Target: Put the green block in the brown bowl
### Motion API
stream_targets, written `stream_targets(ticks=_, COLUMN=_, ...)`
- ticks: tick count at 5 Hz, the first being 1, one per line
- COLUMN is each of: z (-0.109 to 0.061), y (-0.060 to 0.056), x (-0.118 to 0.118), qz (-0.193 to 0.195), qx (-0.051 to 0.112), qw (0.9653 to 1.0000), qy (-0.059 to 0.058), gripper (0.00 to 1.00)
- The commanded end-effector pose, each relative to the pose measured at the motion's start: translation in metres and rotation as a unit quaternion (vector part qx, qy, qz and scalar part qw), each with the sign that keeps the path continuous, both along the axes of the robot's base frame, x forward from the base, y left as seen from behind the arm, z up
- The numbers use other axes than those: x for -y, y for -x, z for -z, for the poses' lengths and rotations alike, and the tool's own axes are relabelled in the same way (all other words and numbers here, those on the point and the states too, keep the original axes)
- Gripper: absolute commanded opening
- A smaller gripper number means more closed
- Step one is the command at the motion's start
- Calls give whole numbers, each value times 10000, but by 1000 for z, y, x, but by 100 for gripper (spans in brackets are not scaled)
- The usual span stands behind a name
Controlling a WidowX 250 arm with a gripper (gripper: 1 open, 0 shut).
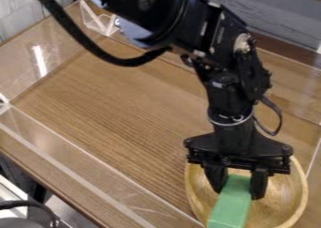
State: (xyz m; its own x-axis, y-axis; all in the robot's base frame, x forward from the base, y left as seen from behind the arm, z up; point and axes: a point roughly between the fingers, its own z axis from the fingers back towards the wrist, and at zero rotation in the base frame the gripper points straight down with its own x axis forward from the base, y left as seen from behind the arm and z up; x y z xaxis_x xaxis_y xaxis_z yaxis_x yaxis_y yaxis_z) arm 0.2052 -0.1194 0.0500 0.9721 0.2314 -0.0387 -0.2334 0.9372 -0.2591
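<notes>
The brown bowl [292, 200] sits at the lower right corner of the table, its light wooden rim partly cut off by the frame edge. My gripper [242, 182] hangs straight down over the bowl, shut on the upper end of the green block [232, 211]. The bright green bar slants down from the fingers into the bowl, and its lower end reaches the bottom of the frame. The black arm [226, 77] comes in from the upper left.
The wooden table [113, 110] is ringed by a clear plastic wall [44, 138] along the left and front. A tiled wall stands behind on the left.
</notes>
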Motion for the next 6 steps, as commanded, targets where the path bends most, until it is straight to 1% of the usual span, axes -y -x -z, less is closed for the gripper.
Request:
stream_targets(ticks=1, z=-14, y=-10, x=6, qz=4, qx=222, qw=9997, qy=117, gripper=0)
stream_targets(ticks=3, z=-18, y=-8, x=7, qz=-64, qx=161, qw=9997, qy=152, gripper=0)
stream_targets(ticks=6, z=-24, y=-7, x=9, qz=-172, qx=114, qw=9996, qy=215, gripper=0)
